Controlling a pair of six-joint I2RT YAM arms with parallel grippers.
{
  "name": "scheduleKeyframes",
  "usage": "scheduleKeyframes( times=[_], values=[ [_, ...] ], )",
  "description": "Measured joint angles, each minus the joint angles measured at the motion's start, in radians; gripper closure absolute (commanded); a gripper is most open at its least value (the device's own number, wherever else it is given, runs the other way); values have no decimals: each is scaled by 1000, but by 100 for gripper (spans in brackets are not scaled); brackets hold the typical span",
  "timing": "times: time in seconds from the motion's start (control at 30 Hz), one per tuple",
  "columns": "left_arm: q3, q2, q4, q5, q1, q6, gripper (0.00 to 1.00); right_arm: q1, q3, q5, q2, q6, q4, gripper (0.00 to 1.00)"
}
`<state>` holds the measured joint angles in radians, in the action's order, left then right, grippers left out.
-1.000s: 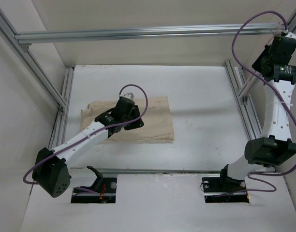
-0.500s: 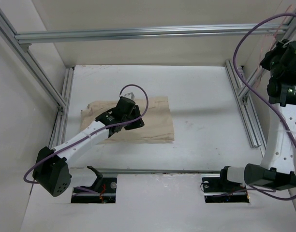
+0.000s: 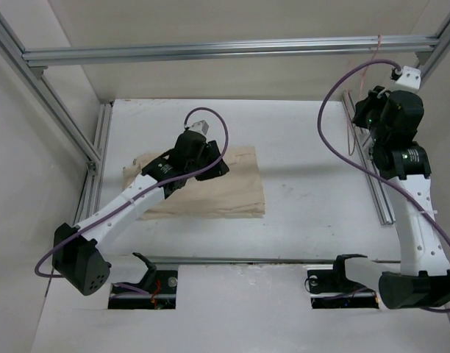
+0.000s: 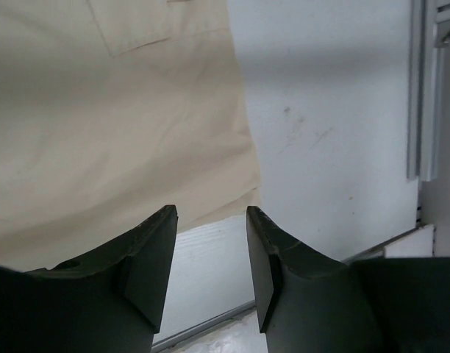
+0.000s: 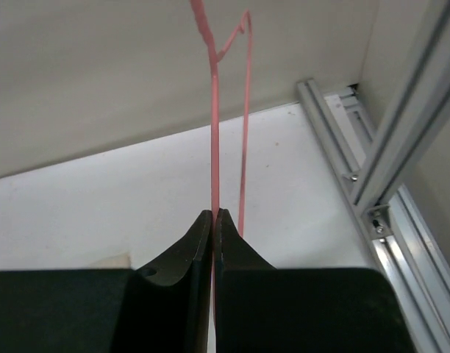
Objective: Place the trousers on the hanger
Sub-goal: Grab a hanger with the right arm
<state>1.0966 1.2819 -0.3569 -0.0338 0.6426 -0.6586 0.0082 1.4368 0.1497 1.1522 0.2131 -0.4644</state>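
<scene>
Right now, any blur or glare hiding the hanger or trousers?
Top external: evenly lit, no glare, hanger just a faint thin line. Left wrist: trousers slightly soft, close up. Right wrist: hanger clear against the wall, right tool dark, underexposed.

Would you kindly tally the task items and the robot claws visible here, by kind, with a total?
Beige trousers: 1
Pink wire hanger: 1
Robot claws: 2 (left claw open above the trousers, right claw shut on the hanger)
Total: 4
</scene>
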Motion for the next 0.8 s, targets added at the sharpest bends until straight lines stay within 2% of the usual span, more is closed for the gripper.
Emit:
scheduleKeyframes(
  times=[0.23, 0.43, 0.63, 0.8],
  values=[
    [124, 26, -6, -70, 32, -1, 54, 120, -90, 17, -91, -13, 84, 100],
    [241, 74, 3, -114, 76, -3, 54, 147, -67, 51, -89, -41, 85, 100],
    [259, 108, 8, -115, 105, -4, 54, 187, -13, 122, -58, -85, 75, 100],
    [259, 119, 8, -98, 122, -8, 54, 196, -25, 174, -95, -105, 95, 100]
  ],
)
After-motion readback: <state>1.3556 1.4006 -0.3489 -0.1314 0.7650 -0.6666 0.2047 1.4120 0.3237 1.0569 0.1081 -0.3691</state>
